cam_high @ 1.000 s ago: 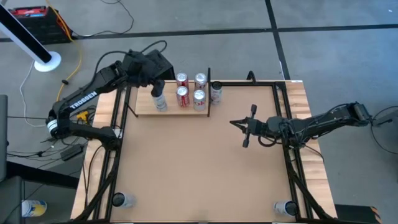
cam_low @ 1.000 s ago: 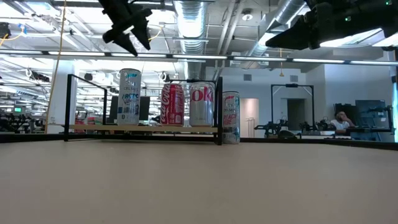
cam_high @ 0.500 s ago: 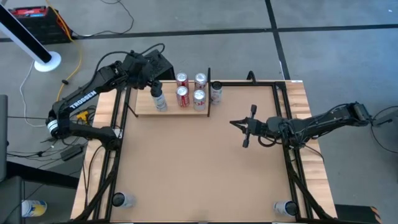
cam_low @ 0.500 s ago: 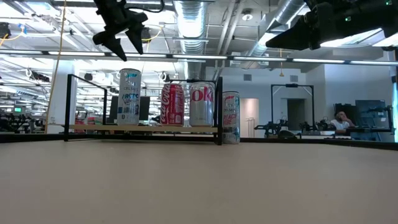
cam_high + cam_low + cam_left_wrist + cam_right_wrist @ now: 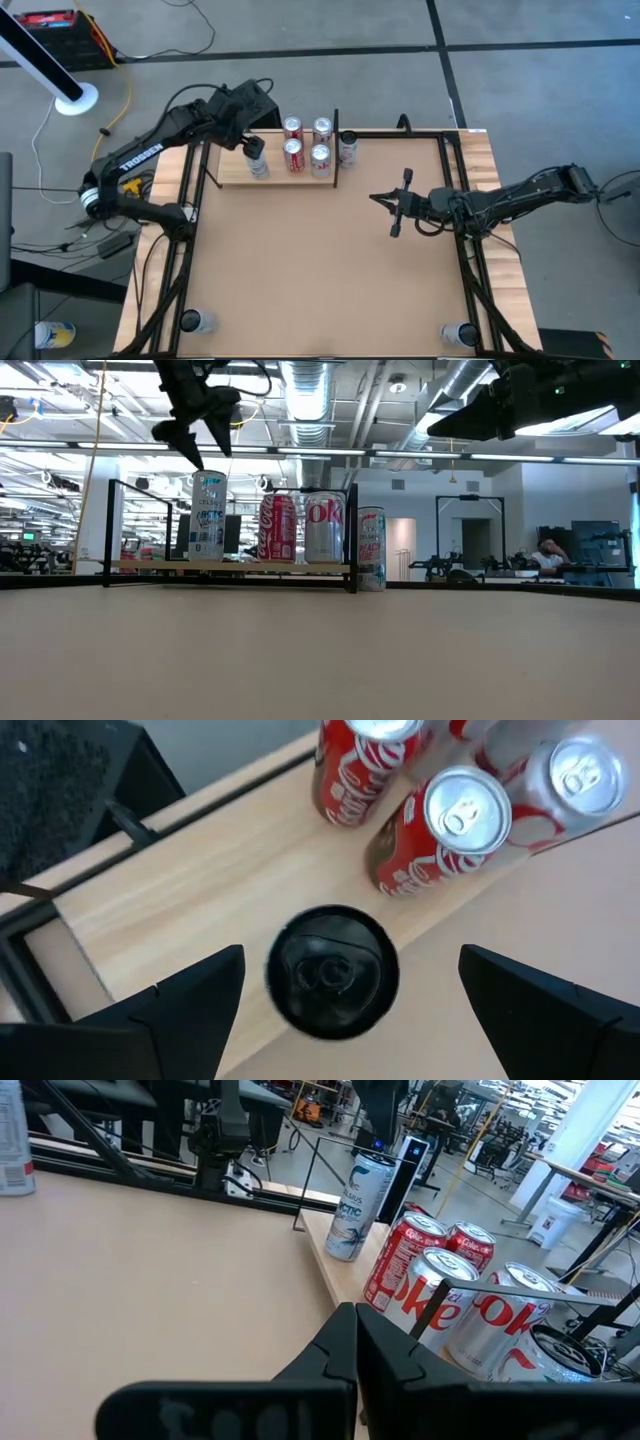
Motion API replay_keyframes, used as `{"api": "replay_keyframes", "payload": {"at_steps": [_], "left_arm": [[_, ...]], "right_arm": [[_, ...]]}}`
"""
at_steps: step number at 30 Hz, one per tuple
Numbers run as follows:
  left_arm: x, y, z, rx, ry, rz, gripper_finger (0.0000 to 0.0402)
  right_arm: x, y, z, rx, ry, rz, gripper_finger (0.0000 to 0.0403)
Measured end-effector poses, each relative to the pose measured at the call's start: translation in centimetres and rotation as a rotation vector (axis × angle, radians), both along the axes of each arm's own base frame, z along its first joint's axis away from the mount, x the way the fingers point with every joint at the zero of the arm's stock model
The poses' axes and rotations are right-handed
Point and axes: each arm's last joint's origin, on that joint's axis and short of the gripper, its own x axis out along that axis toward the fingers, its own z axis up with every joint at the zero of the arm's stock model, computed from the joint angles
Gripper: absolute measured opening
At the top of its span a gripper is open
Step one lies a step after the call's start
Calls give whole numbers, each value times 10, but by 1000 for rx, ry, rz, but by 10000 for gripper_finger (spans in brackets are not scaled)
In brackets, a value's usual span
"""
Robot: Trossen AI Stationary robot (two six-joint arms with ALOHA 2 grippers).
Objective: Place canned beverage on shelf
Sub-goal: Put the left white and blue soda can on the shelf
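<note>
A tall white-and-blue can point(image 5: 258, 165) stands upright on its base at the left part of the pale wood shelf point(image 5: 228, 175). Its dark top shows in the left wrist view point(image 5: 332, 970). My left gripper point(image 5: 246, 141) hovers open just above it and touches nothing, with one finger on either side of the can top point(image 5: 195, 445). Two red cans point(image 5: 293, 152) and two silver cans point(image 5: 320, 157) stand on the shelf near its black end piece point(image 5: 336, 150). My right gripper point(image 5: 376, 198) waits shut and empty over the table's right half.
One more can point(image 5: 347, 147) stands on the table just beyond the shelf's end piece. Single cans stand at the near left corner point(image 5: 191, 321) and the near right corner point(image 5: 459, 333). Black frame rails point(image 5: 462, 170) run along the table's sides.
My left gripper, still open, has shifted a little toward the table's near edge above the white-and-blue can, turned, and come down slightly. The can stays standing on the shelf.
</note>
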Motion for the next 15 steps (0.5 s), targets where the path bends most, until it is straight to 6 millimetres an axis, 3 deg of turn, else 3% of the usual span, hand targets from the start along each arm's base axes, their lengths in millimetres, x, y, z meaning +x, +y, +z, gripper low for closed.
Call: {"api": "replay_keyframes", "payload": {"at_steps": [15], "left_arm": [[24,18,-35,-85,154,-58,352]], "right_arm": [[0,0,-2,-1,17,1,24]]}}
